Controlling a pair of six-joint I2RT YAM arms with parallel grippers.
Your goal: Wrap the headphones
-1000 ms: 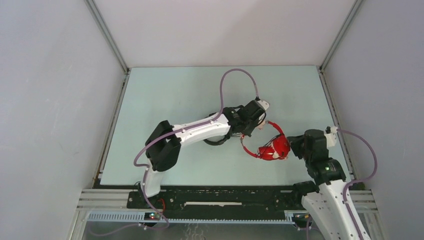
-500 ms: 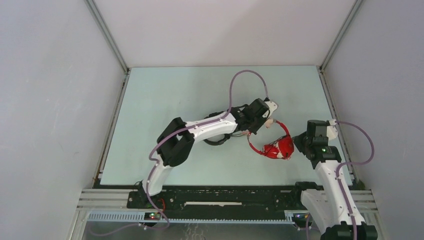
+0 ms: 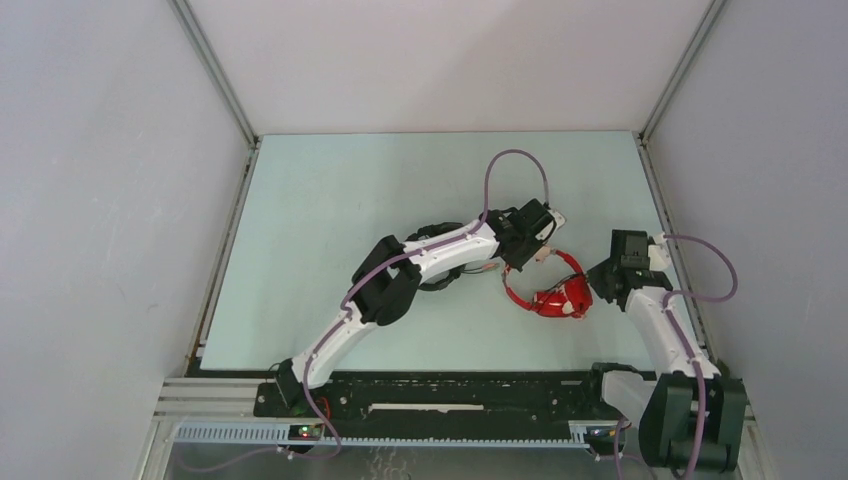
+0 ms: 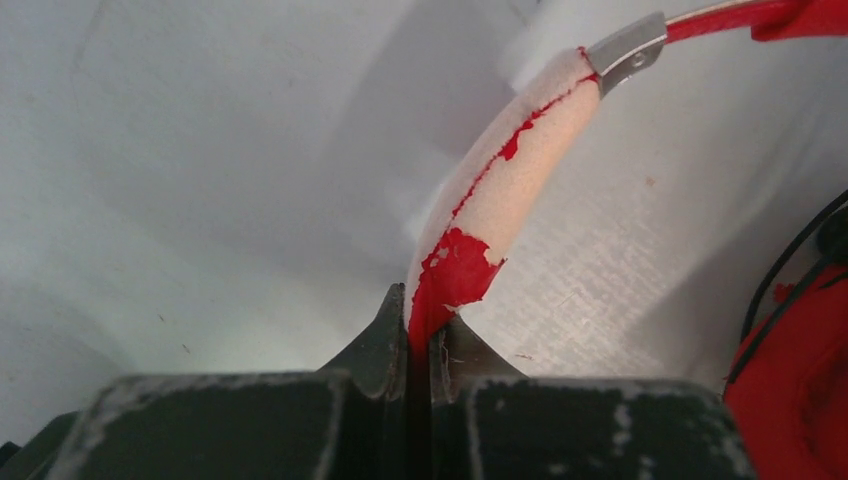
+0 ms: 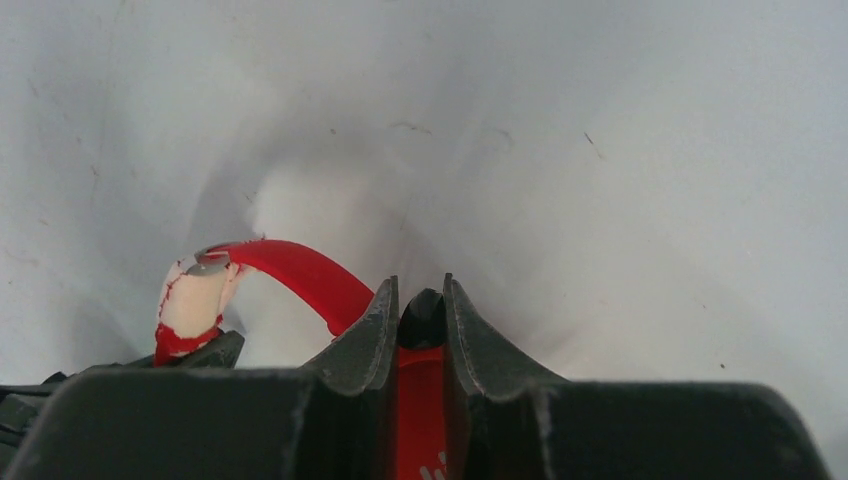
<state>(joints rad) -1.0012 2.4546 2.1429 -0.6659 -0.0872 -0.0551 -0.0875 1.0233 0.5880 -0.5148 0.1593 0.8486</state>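
From my station, the headphones point(image 3: 548, 290) sit right of centre on the table point(image 3: 350, 200), strung between my two arms. The left end effector point(image 4: 420, 315) is pinched fully shut on the headband point(image 4: 510, 170), at the padded stretch where the red skin has peeled off the pale foam. The right end effector point(image 5: 420, 300) has its jaws closed to a narrow gap with a red part of the headset clamped between them (a dark bit shows at the tips, but I can't tell what it is).

In the top view the headband arcs from the left end effector, just right of centre, down and round to the folded earcups point(image 3: 562, 298), which lie just in front of the right one. So the long axis runs diagonally between the two grips.

The thin dark cable point(image 4: 790, 260) shows beside a red earcup at the edge of the left wrist view. I can't trace where its free end lies. My guess is that one arm must let go to fetch it, and the left looks nearer to it.
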